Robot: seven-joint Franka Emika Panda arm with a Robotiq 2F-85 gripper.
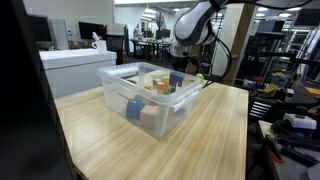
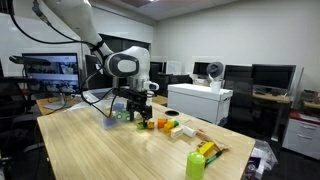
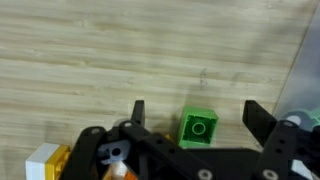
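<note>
In the wrist view a green toy block [image 3: 199, 128] with its hollow underside showing lies on the wooden table [image 3: 90, 60]. My gripper [image 3: 198, 112] is open, one finger on each side of the block and neither touching it. In an exterior view the gripper [image 2: 138, 108] hangs low over a row of small coloured blocks [image 2: 160, 125]. In an exterior view the arm [image 1: 190, 30] comes down behind a clear plastic bin [image 1: 120, 68], through which the fingers can be seen.
The bin holds several coloured blocks [image 1: 150, 105]. A white and yellow block [image 3: 45, 160] lies beside the gripper. A green cylinder [image 2: 195, 165] and a yellow packet [image 2: 207, 151] sit near the table's corner. The bin's clear wall [image 3: 305, 85] is close on one side.
</note>
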